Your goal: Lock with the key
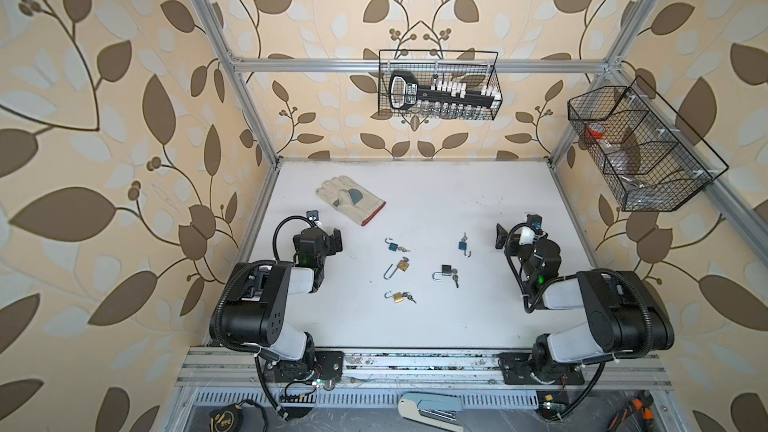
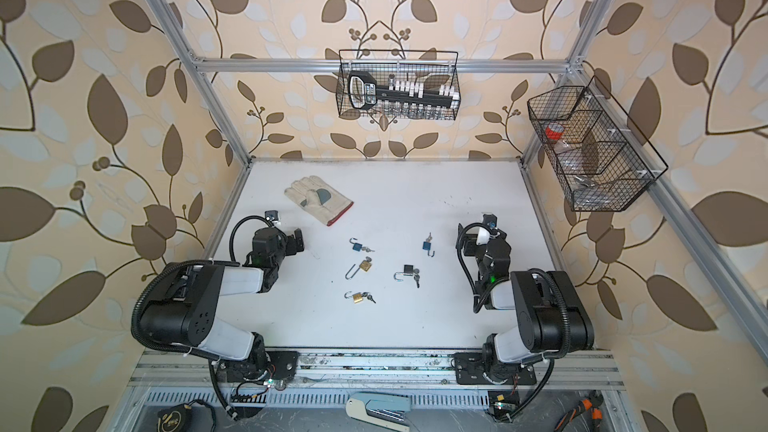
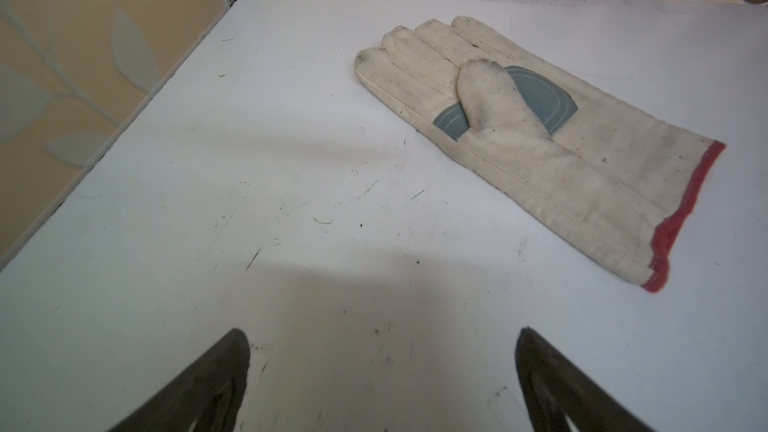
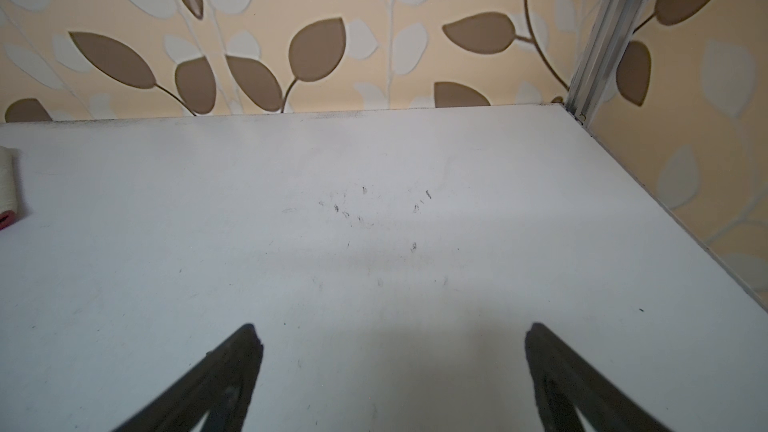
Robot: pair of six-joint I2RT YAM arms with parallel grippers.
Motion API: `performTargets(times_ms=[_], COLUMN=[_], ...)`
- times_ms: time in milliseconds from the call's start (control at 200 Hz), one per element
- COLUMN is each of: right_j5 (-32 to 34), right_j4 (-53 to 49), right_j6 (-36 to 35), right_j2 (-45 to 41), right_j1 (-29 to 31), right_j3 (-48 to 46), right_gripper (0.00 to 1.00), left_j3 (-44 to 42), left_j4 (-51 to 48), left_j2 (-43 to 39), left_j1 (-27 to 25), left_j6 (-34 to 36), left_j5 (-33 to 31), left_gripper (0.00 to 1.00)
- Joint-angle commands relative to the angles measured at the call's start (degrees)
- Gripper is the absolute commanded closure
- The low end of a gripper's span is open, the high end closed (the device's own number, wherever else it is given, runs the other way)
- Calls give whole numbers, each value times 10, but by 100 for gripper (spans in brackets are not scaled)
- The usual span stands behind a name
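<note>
Five locks are seen on the table (image 1: 436,317) in both top views, all on the robot's side of the glove (image 1: 350,199). The glove is laid flat, palm up, with its red cuff toward the right. Nearest the cuff is the left blue lock (image 1: 392,246). Just beyond it from the glove is the long brass lock (image 1: 401,265), and farther again the short brass lock (image 1: 397,297). The black lock (image 1: 446,270) and the right blue lock (image 1: 462,246) are set farther right, well apart from the glove. Every shackle is swung open, and keys (image 1: 455,277) are seen at each lock body. Whether they are seated in the keyways cannot be told.

The left gripper (image 1: 336,241) is held near the glove, on the robot's side, with its jaws spread wide and nothing between them. In the left wrist view its fingertips (image 3: 235,357) are seen over bare table, with the glove ahead. The right gripper (image 1: 500,236) is held well to the right of the glove, past the right blue lock, its jaws likewise apart and empty. Both grippers are apart from every lock.
</note>
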Motion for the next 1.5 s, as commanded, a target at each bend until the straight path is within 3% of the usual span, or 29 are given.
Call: performTargets(times_ms=[0, 200, 315, 490, 605, 685, 800, 915, 1055, 1135, 1290, 1494], right_j5=[-8, -6, 34, 98, 130, 211, 288, 252, 177, 96, -29, -68], right_j4=[4, 5, 5, -82, -171, -243, -441, -524, -577, -587, -606, -670], right_j6=[-1, -1, -8, -7, 26, 126, 281, 291, 325, 308, 272, 210], right_j2=[2, 0, -10, -100, -164, -213, -244, -248, -274, -284, -275, -255], right_j1=[-3, -2, 17, 45, 53, 53, 52, 53, 46, 46, 64, 159], right_j3=[9, 8, 5, 12, 33, 51, 122, 162, 181, 186, 206, 233], right_gripper=[0, 0, 0, 0, 0, 0, 0, 0, 0, 0, 1, 1], left_j3=[3, 1, 0, 18, 98, 155, 235, 295, 316, 325, 351, 350], left_j4=[21, 23, 7, -97, -289, -418, -579, -683, -701, -704, -730, -740], left_j2=[-8, -11, -34, -138, -190, -209, -213, -208, -231, -237, -233, -219], left_j1=[1, 0, -21, -108, -124, -124, -124, -122, -119, -131, -228, -346], left_j6=[-5, -4, 10, 17, -91, -181, -299, -358, -347, -331, -295, -276], left_j5=[3, 3, -22, -196, -252, -265, -238, -216, -85, -18, -2, 34], left_gripper=[1, 1, 1, 1, 1, 1, 1, 1, 1, 1, 1, 1])
